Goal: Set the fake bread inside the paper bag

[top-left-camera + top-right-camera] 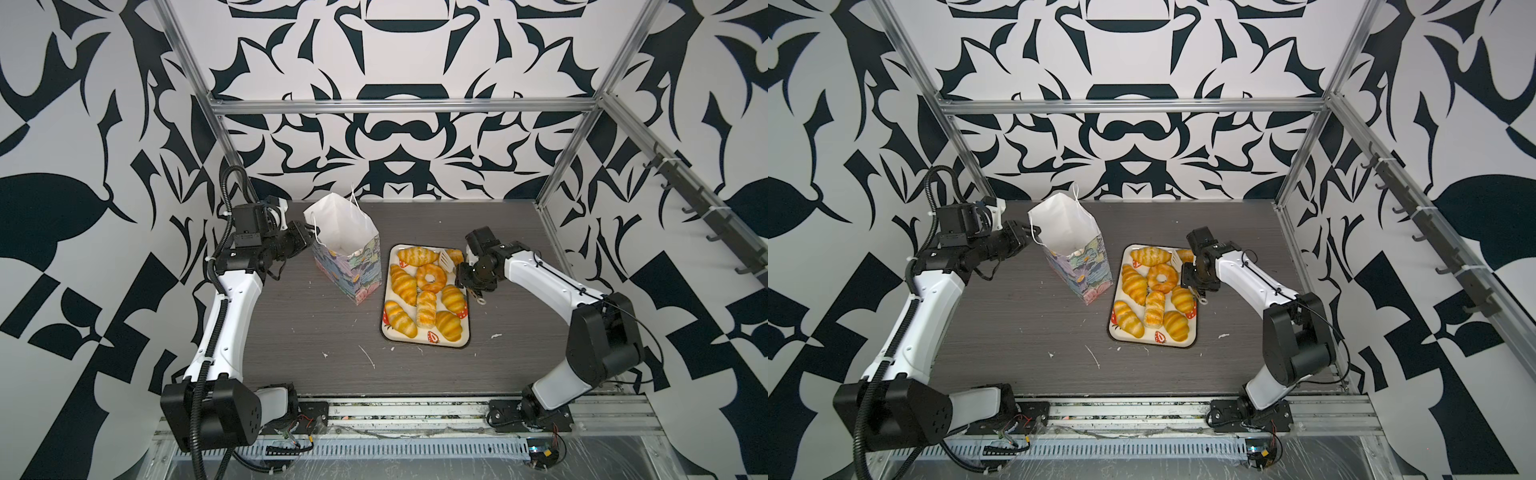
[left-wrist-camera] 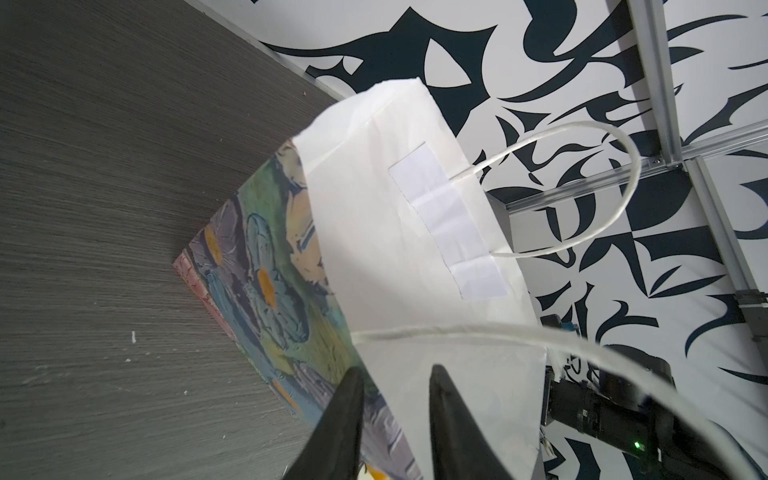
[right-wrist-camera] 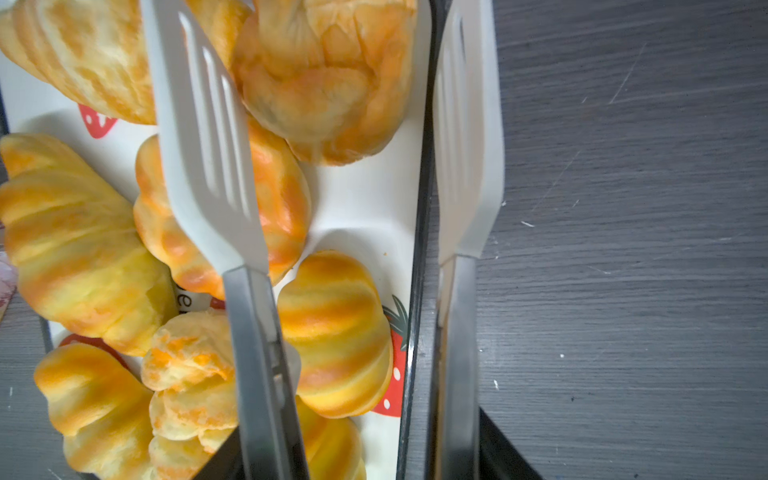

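Tongs (image 3: 208, 145), white slotted blades on steel arms, are clamped by the right gripper (image 1: 464, 277) and stand spread with nothing between them. One blade is over the fake bread (image 1: 403, 284), its partner outside the tray (image 1: 411, 340), past its right edge. All eight pieces lie on the tray at the middle of the bench (image 1: 316, 332). The paper bag (image 1: 353, 266) stands upright just beside the tray's rear left corner. At the bag's left rim sits the left gripper (image 1: 309, 231), jaws narrowly parted astride the wall; whether they pinch it cannot be told. The pieces look light, soft and glossy, so they may slip on smooth blades; a hold across the thick middle seems safest. The bag is thin paper and probably tips easily. In both top views a blade partly masks the piece at the tray's rear right corner, and the bag's floor is hard to make out.
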Controlling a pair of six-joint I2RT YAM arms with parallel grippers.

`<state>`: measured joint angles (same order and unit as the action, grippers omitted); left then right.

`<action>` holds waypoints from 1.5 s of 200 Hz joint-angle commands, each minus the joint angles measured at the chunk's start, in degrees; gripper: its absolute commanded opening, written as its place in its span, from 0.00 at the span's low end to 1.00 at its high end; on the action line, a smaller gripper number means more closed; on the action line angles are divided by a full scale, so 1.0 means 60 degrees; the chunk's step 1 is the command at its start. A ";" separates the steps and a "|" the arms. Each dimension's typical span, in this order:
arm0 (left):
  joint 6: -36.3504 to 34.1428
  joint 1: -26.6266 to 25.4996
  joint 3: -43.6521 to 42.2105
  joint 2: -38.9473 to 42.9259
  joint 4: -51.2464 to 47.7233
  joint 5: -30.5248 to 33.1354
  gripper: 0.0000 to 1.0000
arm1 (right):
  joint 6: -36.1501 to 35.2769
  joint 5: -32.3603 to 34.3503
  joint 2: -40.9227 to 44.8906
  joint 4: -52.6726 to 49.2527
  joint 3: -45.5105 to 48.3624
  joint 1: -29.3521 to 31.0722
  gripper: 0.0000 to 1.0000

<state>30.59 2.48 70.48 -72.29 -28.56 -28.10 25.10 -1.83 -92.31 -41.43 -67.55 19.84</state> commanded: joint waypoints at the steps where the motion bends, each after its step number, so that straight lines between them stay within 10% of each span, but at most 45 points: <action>1: -0.0028 -0.0032 -0.0144 0.0081 -0.0071 0.0020 0.31 | -0.0182 0.0026 0.0038 -0.0049 -0.0439 -0.0025 0.63; 300: 0.0029 -0.0032 -0.0360 0.0100 0.0085 -0.0026 0.31 | -0.0248 0.0827 -0.0071 -0.0668 -0.1300 0.0208 0.62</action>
<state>30.63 2.48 69.60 -72.29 -28.38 -28.12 23.99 0.43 -93.91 -44.56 -73.47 20.73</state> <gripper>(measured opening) 0.306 0.622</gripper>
